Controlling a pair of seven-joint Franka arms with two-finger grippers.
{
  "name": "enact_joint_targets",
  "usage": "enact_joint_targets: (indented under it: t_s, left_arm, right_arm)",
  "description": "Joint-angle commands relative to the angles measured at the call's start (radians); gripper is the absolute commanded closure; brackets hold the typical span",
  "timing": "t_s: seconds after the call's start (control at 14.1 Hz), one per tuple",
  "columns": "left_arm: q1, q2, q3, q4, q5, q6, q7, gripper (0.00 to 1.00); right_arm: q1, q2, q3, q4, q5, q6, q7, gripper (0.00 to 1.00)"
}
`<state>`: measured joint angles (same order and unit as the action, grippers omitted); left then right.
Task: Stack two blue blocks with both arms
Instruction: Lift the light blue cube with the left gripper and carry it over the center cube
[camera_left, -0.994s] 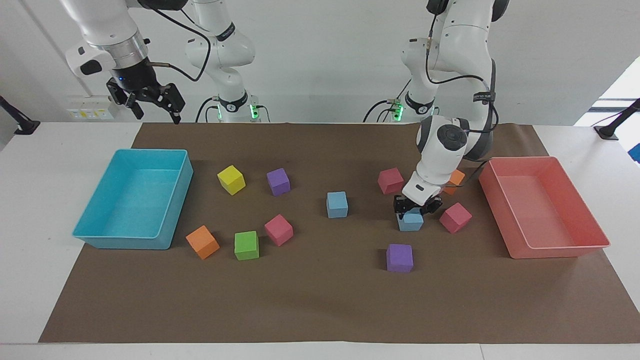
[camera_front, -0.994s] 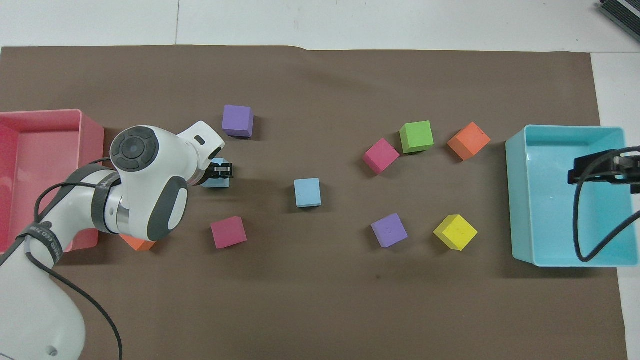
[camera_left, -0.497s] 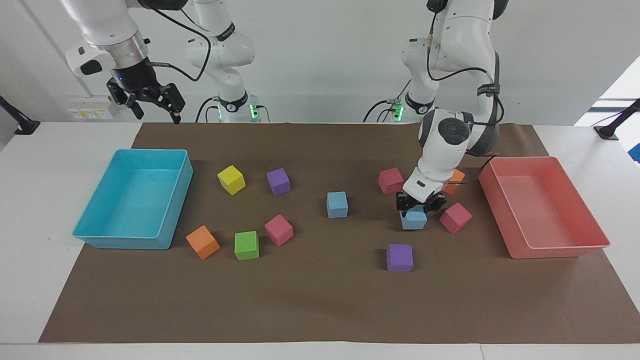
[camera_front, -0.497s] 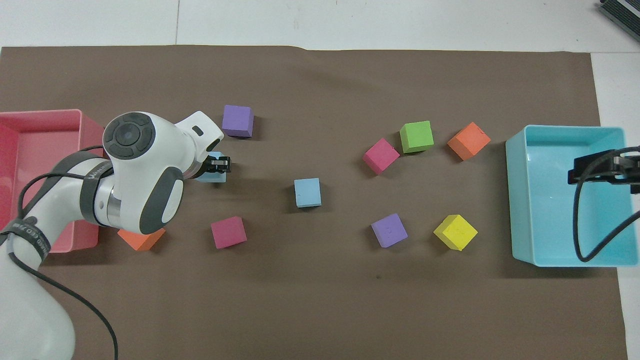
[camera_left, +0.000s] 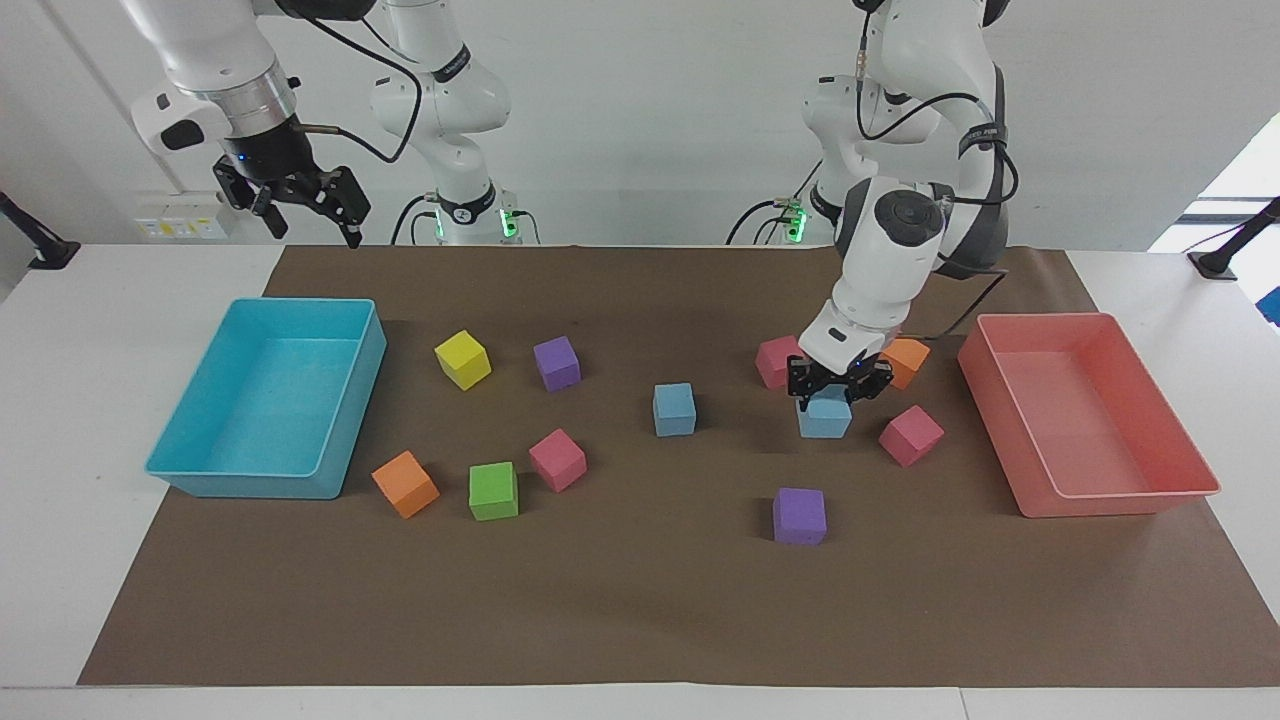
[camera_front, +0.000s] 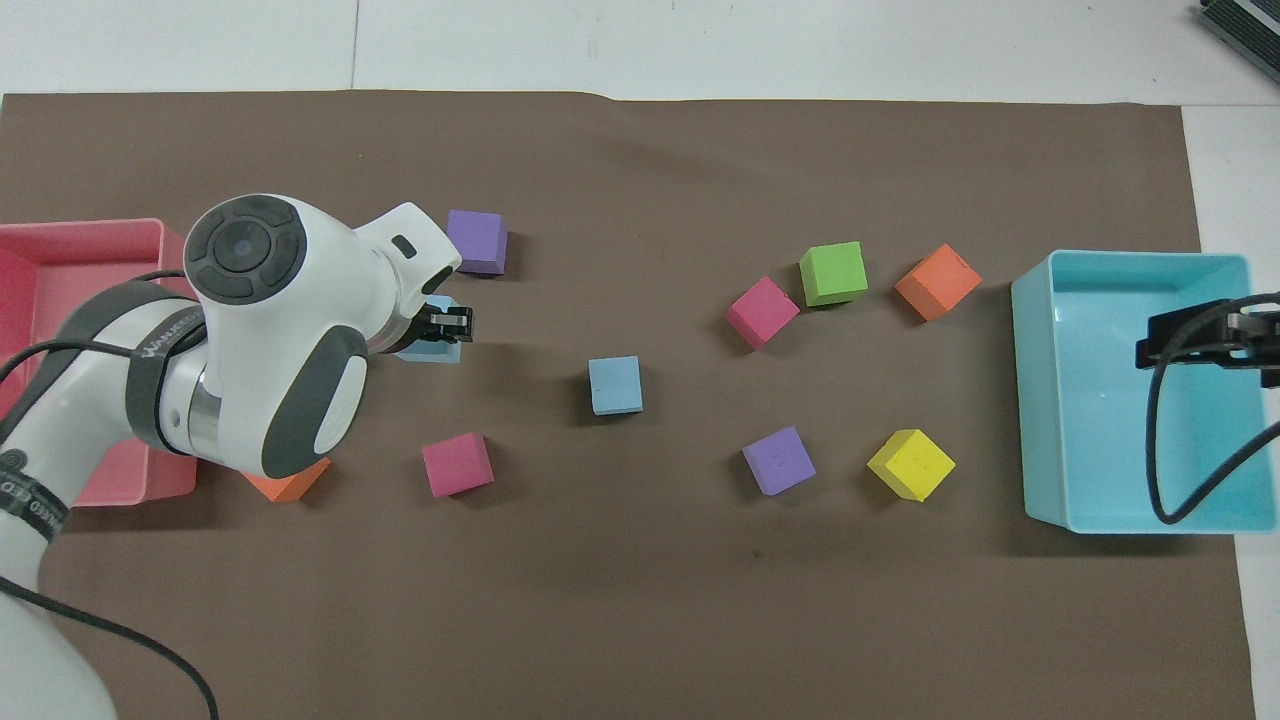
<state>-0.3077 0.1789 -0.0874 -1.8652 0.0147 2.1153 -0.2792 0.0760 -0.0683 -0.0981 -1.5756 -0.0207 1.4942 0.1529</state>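
Note:
My left gripper (camera_left: 826, 390) is shut on one blue block (camera_left: 825, 418), gripping it from above and holding it a little above the brown mat. In the overhead view the left gripper (camera_front: 447, 323) and its wrist cover most of that block (camera_front: 437, 348). The other blue block (camera_left: 675, 409) (camera_front: 615, 385) rests alone near the mat's middle. My right gripper (camera_left: 312, 222) hangs open and high over the turquoise tray, holding nothing; its tips (camera_front: 1195, 335) show over that tray from above.
A turquoise tray (camera_left: 250, 485) stands at the right arm's end and a pink tray (camera_left: 1120, 500) at the left arm's end. Pink cubes (camera_left: 911, 435) (camera_left: 775, 360), an orange cube (camera_left: 908, 360) and a purple cube (camera_left: 799, 515) surround the held block. Several more cubes lie near the turquoise tray.
The left gripper has risen with the blue block, lifting it off the mat. The right arm has stayed still.

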Motion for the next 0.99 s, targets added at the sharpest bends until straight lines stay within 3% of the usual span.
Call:
enact_joint_targets:
  t_s: [0.0,0.35,0.71,0.92]
  left_arm:
    - [-0.072,-0.001,0.012,0.047,0.019,-0.047,-0.092,1.00]
    - [-0.148,0.014,0.008,0.113,-0.013,-0.070,-0.124,1.00]
    - [-0.229,0.108,0.008,0.224,-0.024,-0.090,-0.212,1.00]
    - [-0.271,0.136,0.008,0.235,-0.021,-0.075,-0.268,1.00]
  right_arm:
    - [-0.007,-0.002,0.003,0.006,0.019,-0.012,-0.026,0.00]
    - [-0.009,-0.002,0.003,0.006,0.019,-0.012,-0.026,0.00]
    - [-0.009,-0.002,0.003,0.006,0.019,-0.012,-0.026,0.00]
    - [-0.009,-0.002,0.003,0.006,0.019,-0.012,-0.026,0.00]
